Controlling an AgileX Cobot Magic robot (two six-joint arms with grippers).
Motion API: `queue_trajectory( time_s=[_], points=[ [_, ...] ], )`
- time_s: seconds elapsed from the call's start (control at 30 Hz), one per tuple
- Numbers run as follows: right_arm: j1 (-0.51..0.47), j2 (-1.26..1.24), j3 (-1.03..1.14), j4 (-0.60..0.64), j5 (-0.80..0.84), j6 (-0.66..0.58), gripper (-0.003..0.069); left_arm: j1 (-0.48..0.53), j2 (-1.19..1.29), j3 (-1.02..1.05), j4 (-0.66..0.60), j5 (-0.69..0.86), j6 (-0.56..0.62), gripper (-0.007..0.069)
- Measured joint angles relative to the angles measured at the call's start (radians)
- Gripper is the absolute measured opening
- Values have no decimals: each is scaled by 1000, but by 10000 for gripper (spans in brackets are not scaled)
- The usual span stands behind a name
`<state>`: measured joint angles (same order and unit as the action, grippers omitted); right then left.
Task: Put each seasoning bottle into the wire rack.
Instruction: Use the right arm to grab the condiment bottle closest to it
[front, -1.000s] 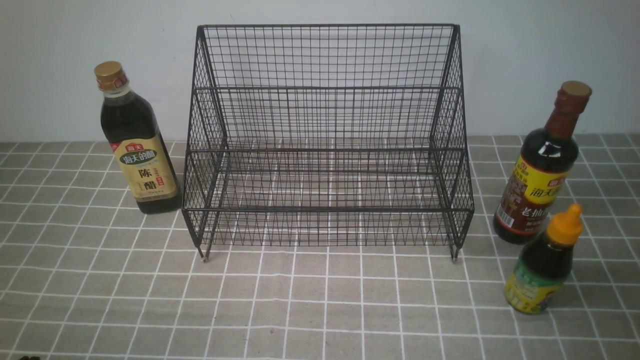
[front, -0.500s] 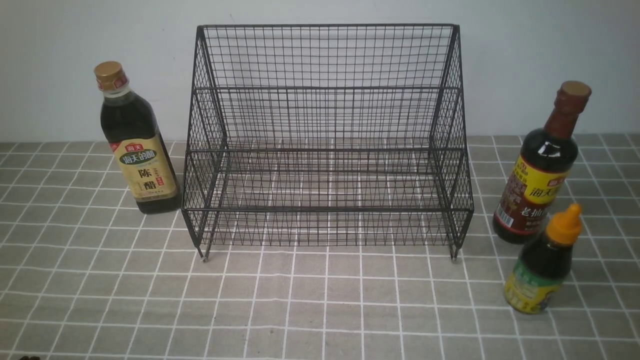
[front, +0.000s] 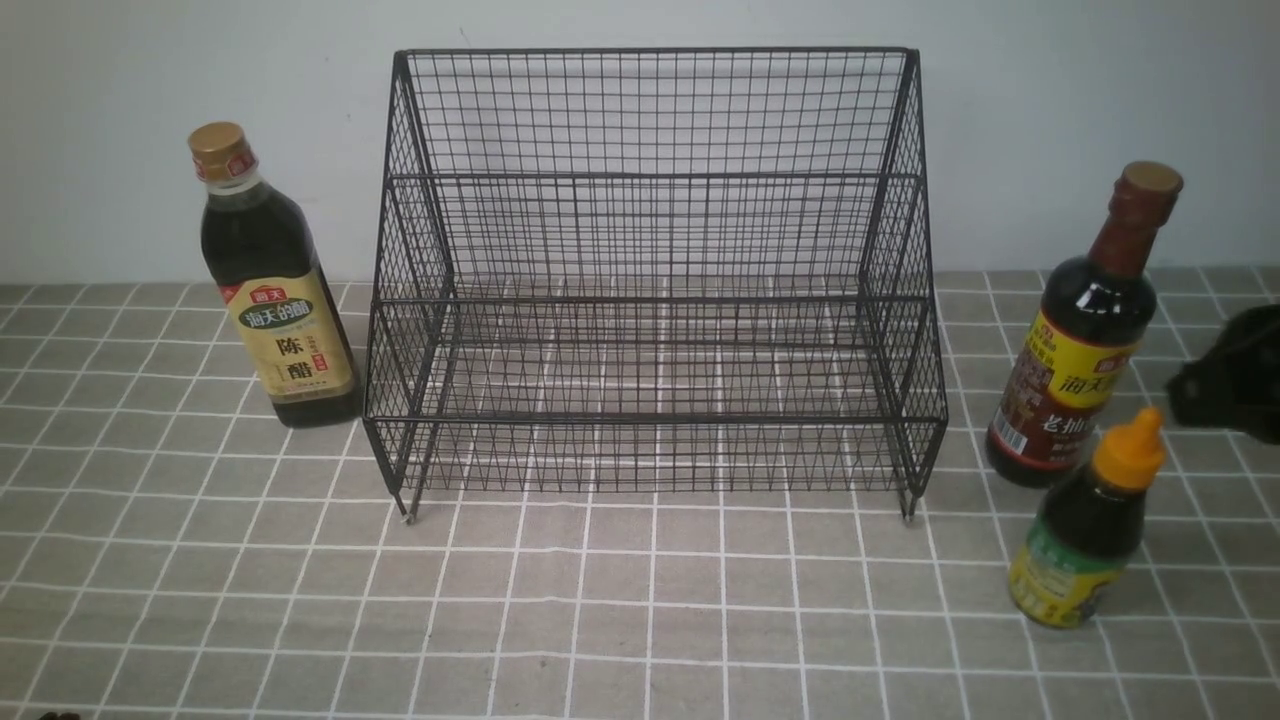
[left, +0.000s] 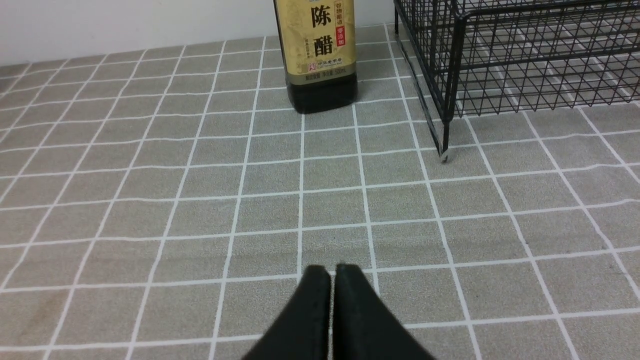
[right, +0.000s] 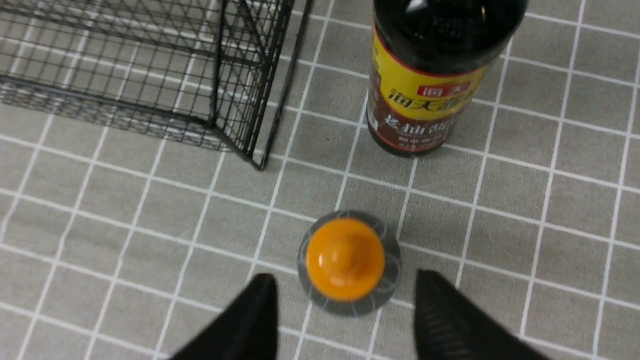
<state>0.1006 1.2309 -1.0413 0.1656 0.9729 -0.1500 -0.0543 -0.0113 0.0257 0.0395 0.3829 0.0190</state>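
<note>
The black wire rack stands empty at the back centre. The gold-capped bottle stands left of it; its base shows in the left wrist view. The brown-capped bottle stands right of the rack, with the short orange-nozzle bottle in front of it. My right gripper is open and hovers above the orange nozzle, jaws either side; its dark body enters the front view at the right edge. My left gripper is shut and empty, low over the cloth, away from the gold-capped bottle.
A grey checked cloth covers the table. A pale wall runs close behind the rack and bottles. The rack's foot stands near the brown-capped bottle.
My right gripper has come into the front view at the right edge, beside the brown-capped bottle. The bottles and rack have not moved.
</note>
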Motion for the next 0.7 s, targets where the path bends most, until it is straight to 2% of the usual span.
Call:
queue_trajectory(
  time_s=[0.17,0.33,0.43,0.53,0.57,0.7],
  points=[
    [0,105,-1,4,-37,-1,505,0,0,0,0,0,0,-7],
    [0,186,-1,5,-53,-2,517,0,0,0,0,0,0,-7],
    [0,224,-1,6,-65,1,489,0,0,0,0,0,0,-7],
    [0,254,-1,14,-72,2,372,0,0,0,0,0,0,-7],
    [0,257,-1,18,-72,2,288,0,0,0,0,0,0,-7],
    [0,232,0,16,-53,-3,295,0,0,0,0,0,0,-7]
  ],
)
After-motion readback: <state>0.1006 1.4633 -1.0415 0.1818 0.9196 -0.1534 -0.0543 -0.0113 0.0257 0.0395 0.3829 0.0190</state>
